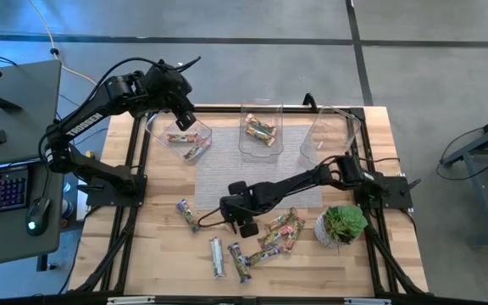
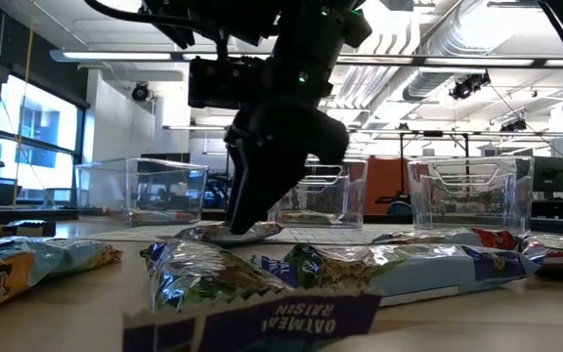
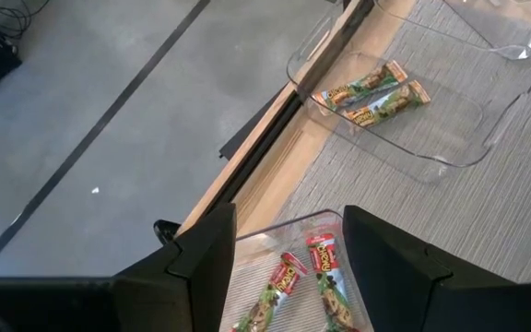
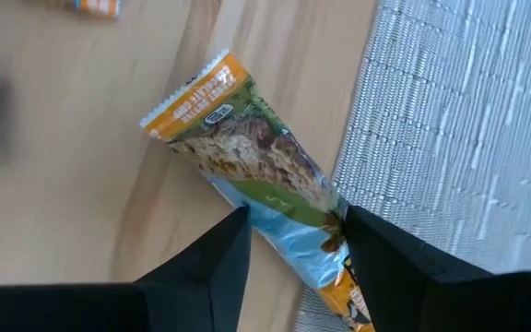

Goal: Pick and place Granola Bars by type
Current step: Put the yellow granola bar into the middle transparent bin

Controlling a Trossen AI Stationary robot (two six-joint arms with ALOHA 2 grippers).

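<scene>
Right gripper (image 1: 246, 223) down at a granola bar (image 4: 256, 171) on the table, fingers apart either side of it.

Needed squaring the fingers across the bar's narrow middle and a firm close before lifting, since the shiny wrapper looked slippery. Left gripper (image 1: 183, 121) hovered open over the left bin (image 1: 195, 129), holding two red-ended bars; middle bin (image 1: 246, 142) held two orange-green ones; right bin (image 1: 316, 140) looked empty. Remaining bars (image 1: 280, 233) lay scattered near the plant (image 1: 344, 223).
</scene>
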